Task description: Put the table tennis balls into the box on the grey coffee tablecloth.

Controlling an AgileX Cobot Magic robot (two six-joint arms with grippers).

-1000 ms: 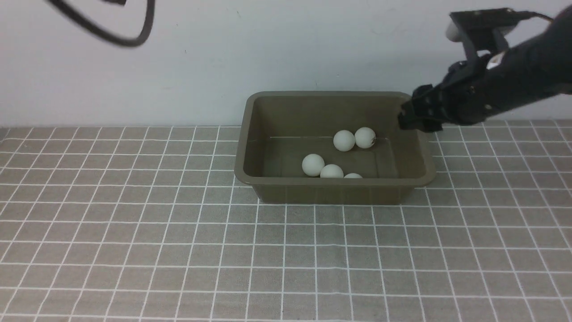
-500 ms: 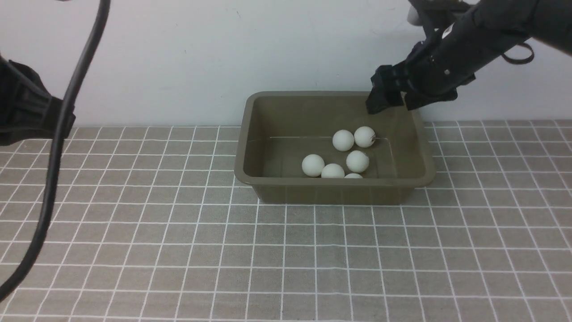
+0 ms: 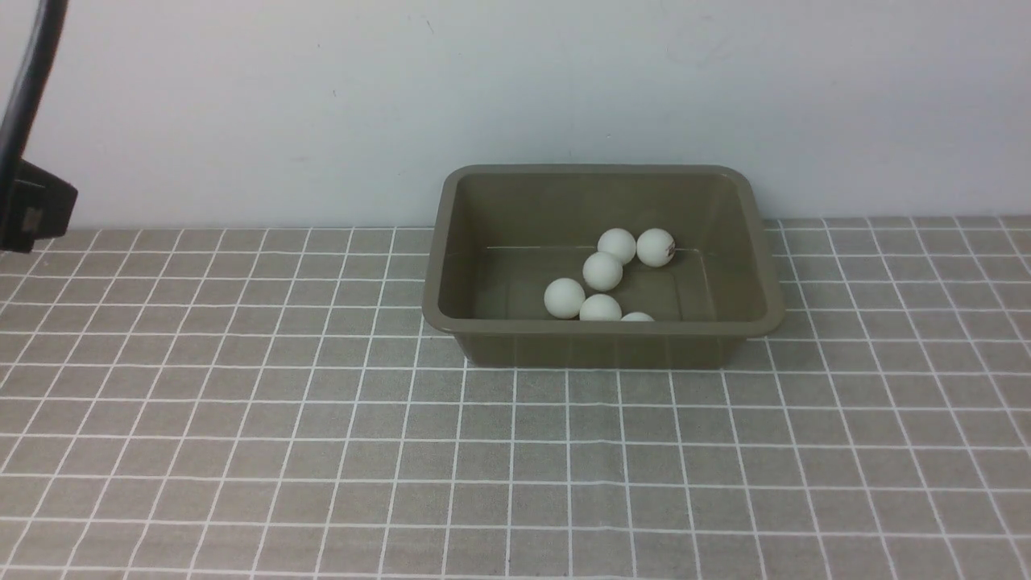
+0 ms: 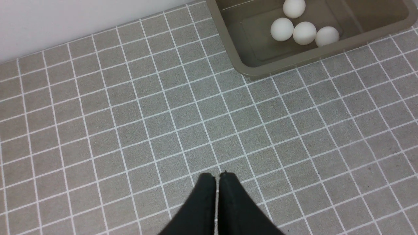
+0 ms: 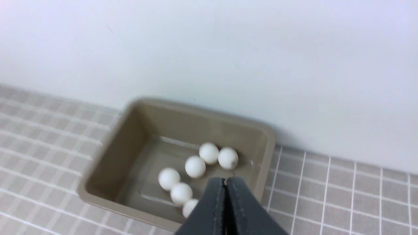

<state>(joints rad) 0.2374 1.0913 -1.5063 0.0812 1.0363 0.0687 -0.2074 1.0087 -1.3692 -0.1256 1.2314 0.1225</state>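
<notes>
Six small matte white table tennis balls lie in the shallow olive-brown plastic box with the flared rim. The box stands on the grey-brown checked fabric tablecloth, close to the pale room wall. Two balls touch at the far side, one sits just in front of them, and three line the box's near side.

I see no ball on the cloth in any view, so I judge the task to be at its end, or very near it. The left gripper hangs over bare cloth well apart from the box, its jaws pressed together on nothing. The right gripper is held up off the cloth near the box, its jaws likewise together and empty. The next move, as I read it, calls only for a check of the cloth for a stray ball. Failing that, both arms need only keep clear of the box.

Some things are hidden:
- **Front view:** the nearest ball shows only its top over the rim. The right gripper is out of sight, and just a black cable and part of the left gripper show at the left edge.
- **Left wrist view:** the box is cut off, so only four balls show.
- **Right wrist view:** the picture is blurred, and the fingers cover part of one ball.
- **Ball markings:** the dark mark on one ball is too small to read.
</notes>
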